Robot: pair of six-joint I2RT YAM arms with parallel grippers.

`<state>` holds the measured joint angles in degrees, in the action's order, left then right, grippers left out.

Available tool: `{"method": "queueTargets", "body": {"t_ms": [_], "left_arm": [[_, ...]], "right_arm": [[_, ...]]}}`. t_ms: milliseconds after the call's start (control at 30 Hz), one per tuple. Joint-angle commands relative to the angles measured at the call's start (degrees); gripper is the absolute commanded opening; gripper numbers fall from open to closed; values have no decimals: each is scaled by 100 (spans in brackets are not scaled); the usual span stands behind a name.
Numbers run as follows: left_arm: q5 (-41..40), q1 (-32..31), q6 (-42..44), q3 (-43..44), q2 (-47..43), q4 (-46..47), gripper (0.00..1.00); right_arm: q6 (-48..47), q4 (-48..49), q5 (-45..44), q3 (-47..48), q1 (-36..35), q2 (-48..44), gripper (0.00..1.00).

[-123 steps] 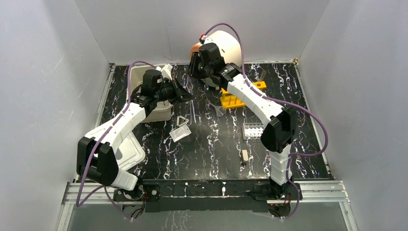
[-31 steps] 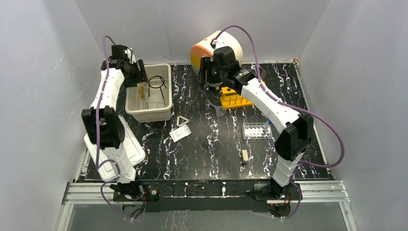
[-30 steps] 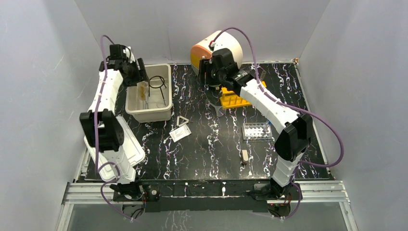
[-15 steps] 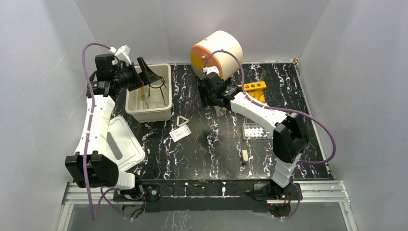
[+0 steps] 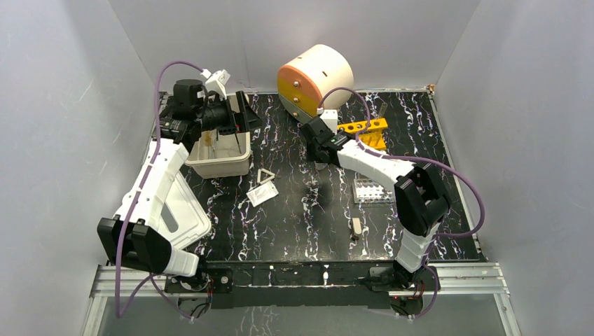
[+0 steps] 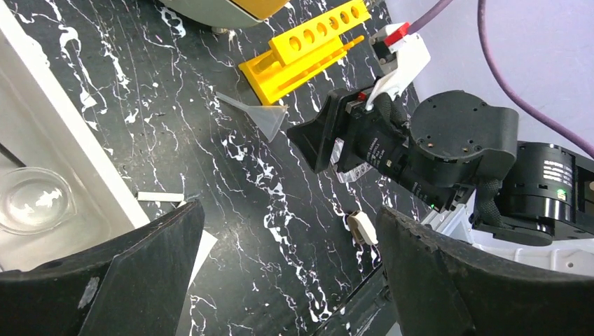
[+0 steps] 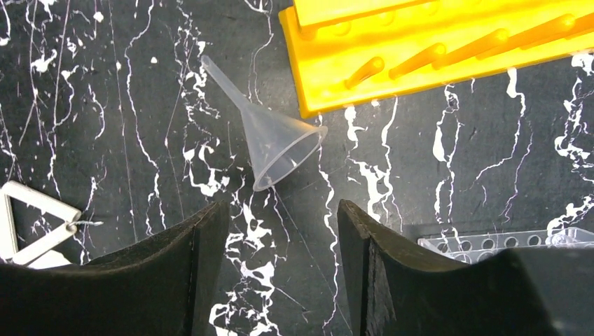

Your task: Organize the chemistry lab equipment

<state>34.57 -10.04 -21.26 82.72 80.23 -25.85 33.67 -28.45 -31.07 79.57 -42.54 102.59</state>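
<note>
A clear funnel [image 7: 277,143] lies on its side on the black table, just ahead of my right gripper [image 7: 280,266], which is open and empty. In the top view the right gripper [image 5: 319,148] hangs low over that spot. My left gripper [image 5: 243,115] is wide open and empty above the white tub's [image 5: 223,166] right rim. A glass beaker [image 6: 31,203] and a brown-handled tool [image 5: 208,140] lie in the tub. The metal triangle [image 5: 265,175] and the white square pad [image 5: 261,194] lie in front of the tub. A small beige tool [image 5: 356,227] lies nearer the front.
A yellow rack [image 5: 361,133] lies right behind the funnel. A clear tube rack [image 5: 369,189] sits to the right of the middle. The cream-and-orange drum unit [image 5: 315,73] stands at the back. The tub's lid [image 5: 178,210] lies at front left.
My left arm swung from behind the tub's left side to above its right rim, and its jaws opened wider. My right arm left the drum unit and came down over the funnel.
</note>
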Motion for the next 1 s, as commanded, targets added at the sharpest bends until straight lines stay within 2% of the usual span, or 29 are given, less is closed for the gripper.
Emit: {"method": "queueTargets", "body": {"t_ms": [0,100,333,533,767,967], "left_arm": [[-235,-123,-74,174,79,94,91],[-418,-129,-131,237,85,83,92],[-511,-138,-81,396,189,3,92],[-506,-171,-72,426,243,-10,92],[-512,-191,-72,479,290,-17,92],[-521,-200,-80,440,284,-24,92]], "right_arm": [[147,536,-498,79,2,59,65],[384,344,-670,158,13,208,62],[226,856,-529,121,37,488,61],[99,988,-560,149,43,672,52],[-106,1334,-455,52,49,816,37],[-16,1359,-219,13,111,868,33]]}}
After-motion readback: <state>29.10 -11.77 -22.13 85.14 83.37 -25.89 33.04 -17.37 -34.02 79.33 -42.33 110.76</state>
